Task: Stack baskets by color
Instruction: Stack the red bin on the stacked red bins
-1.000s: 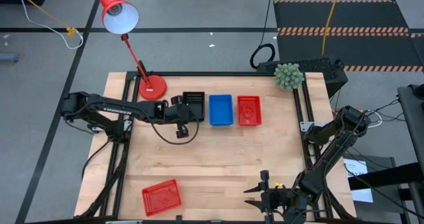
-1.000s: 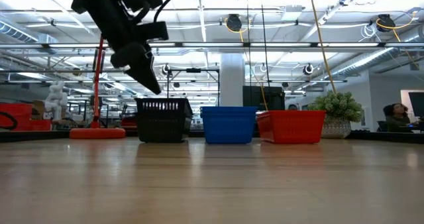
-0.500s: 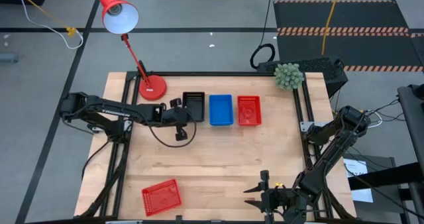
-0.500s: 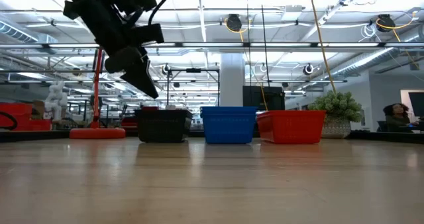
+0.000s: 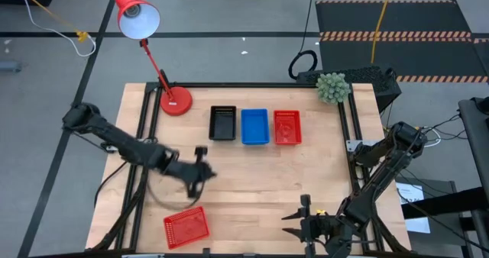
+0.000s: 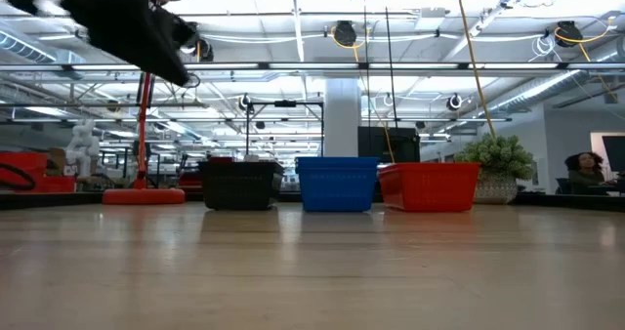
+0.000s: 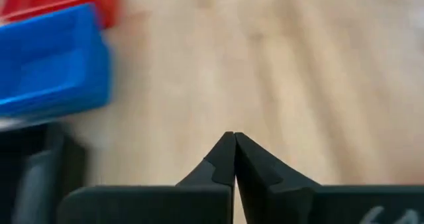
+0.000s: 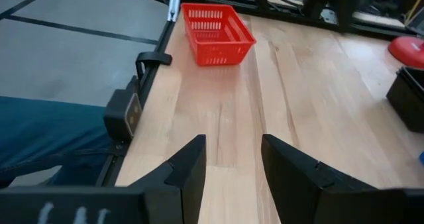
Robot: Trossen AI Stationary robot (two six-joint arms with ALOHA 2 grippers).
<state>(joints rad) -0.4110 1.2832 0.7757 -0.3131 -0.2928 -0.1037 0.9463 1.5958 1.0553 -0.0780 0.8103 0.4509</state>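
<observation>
Three baskets stand in a row at the table's far side: black (image 5: 223, 123), blue (image 5: 254, 126) and red (image 5: 287, 127). The low view shows the same black (image 6: 240, 184), blue (image 6: 337, 182) and red (image 6: 430, 185) baskets side by side on the wood. Another red basket (image 5: 186, 227) lies alone at the near left corner, also seen in the right wrist view (image 8: 217, 32). My left gripper (image 5: 205, 172) hangs shut and empty over bare wood between the row and that basket; its fingertips (image 7: 232, 139) meet. My right gripper (image 5: 296, 212) waits open at the near edge.
A red desk lamp's round base (image 5: 176, 101) sits at the far left corner, left of the black basket. A potted plant (image 5: 331, 87) stands at the far right corner. Bare wood fills the table's middle. Black frame rails run along both side edges.
My left gripper has swung away from the black basket toward the table's near edge, mostly in the last half second, staying shut. In the low view the black basket's top stands lower than a second ago, level with the blue one.
</observation>
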